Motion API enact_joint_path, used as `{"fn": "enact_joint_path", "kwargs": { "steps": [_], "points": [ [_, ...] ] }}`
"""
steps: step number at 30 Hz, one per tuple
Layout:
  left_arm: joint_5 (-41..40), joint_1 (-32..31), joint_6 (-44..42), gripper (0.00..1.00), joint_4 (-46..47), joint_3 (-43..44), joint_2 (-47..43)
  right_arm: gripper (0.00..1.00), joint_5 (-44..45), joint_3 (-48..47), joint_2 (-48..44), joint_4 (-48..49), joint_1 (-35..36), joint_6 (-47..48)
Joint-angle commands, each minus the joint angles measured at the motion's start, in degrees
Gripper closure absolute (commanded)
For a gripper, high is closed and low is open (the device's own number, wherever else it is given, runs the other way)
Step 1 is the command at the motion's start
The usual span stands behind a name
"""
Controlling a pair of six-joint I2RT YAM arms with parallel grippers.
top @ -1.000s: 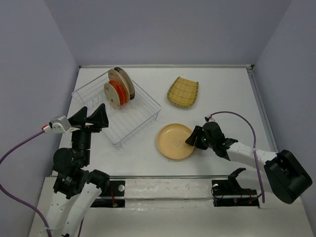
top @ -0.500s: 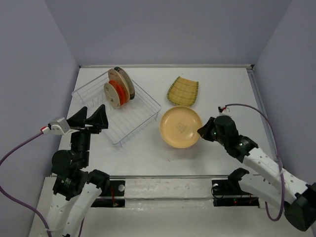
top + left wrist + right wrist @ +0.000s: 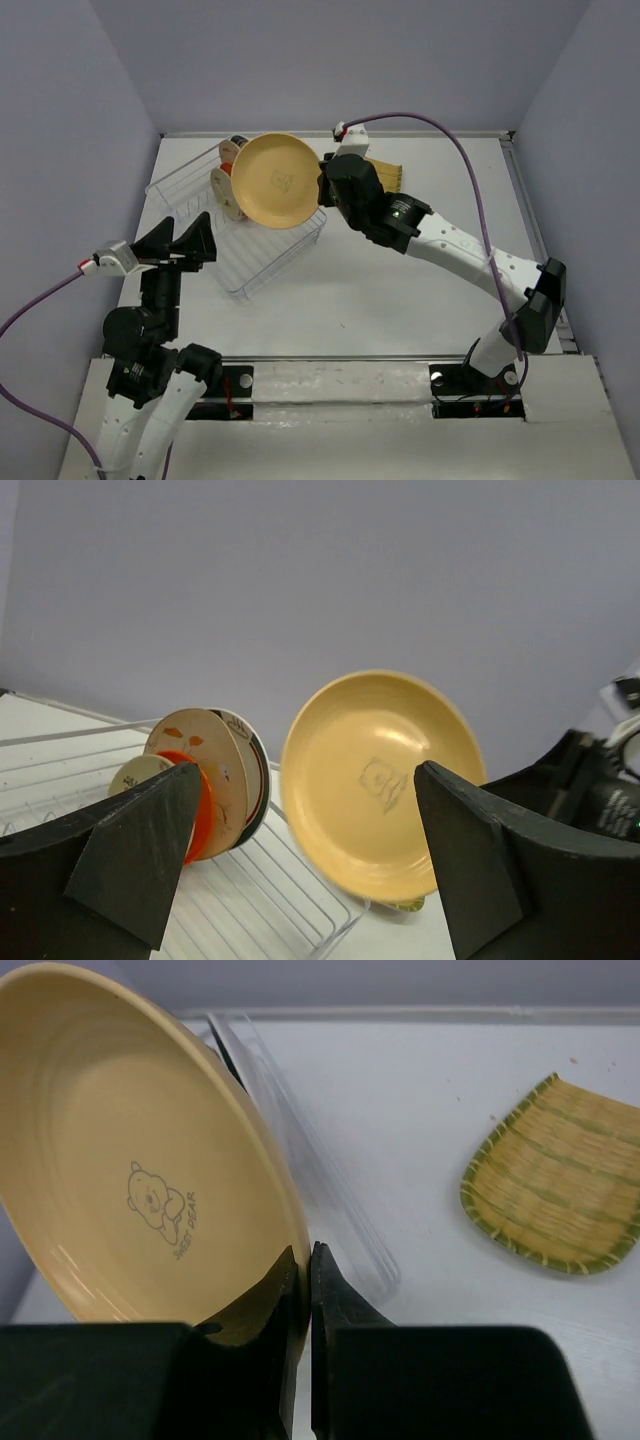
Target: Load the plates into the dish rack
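My right gripper (image 3: 322,185) (image 3: 304,1255) is shut on the rim of a tan plate (image 3: 277,180) (image 3: 140,1170) (image 3: 375,780) with a bear print, holding it on edge above the right end of the white wire dish rack (image 3: 250,255) (image 3: 280,900). Several plates (image 3: 232,190) (image 3: 205,780), cream and orange-red among them, stand upright in the rack's far end. A squarish yellow woven-look plate (image 3: 555,1195) lies on the table to the right, mostly hidden behind my right arm in the top view. My left gripper (image 3: 187,240) (image 3: 300,865) hangs open at the rack's near-left side, holding nothing.
The purple cable (image 3: 440,130) of the right arm loops over the back of the table. Grey walls close in the table on the left, back and right. A metal rail (image 3: 330,357) runs along the near edge.
My right gripper shut on the tan plate's rim, lifted it off the table and carried it up and left over the dish rack, tilting it on edge. The left arm stayed still.
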State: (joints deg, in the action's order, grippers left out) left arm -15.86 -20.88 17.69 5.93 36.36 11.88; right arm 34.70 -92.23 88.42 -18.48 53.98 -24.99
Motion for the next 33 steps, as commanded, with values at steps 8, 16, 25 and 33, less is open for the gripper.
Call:
{"fn": "enact_joint_path", "kwargs": {
  "steps": [8, 16, 25, 33],
  "points": [
    [9.5, 0.4, 6.2, 0.01, -5.8, 7.1, 15.9, 0.93, -10.7, -1.6, -2.4, 3.2, -0.4, 4.5],
    [14.2, 2.3, 9.5, 0.03, -6.4, 6.7, 20.6, 0.93, -24.6, 1.5, -4.9, 4.4, -0.4, 2.9],
    [26.6, 2.7, 11.0, 0.95, 1.8, 4.2, 16.9, 0.77, -40.9, 5.3, -6.0, 6.8, -5.5, 1.7],
    [40.7, 2.9, 8.2, 0.94, -0.3, 4.8, 14.2, 0.15, -79.9, 9.2, -5.2, 14.3, -15.6, 6.6]
  ]
}}
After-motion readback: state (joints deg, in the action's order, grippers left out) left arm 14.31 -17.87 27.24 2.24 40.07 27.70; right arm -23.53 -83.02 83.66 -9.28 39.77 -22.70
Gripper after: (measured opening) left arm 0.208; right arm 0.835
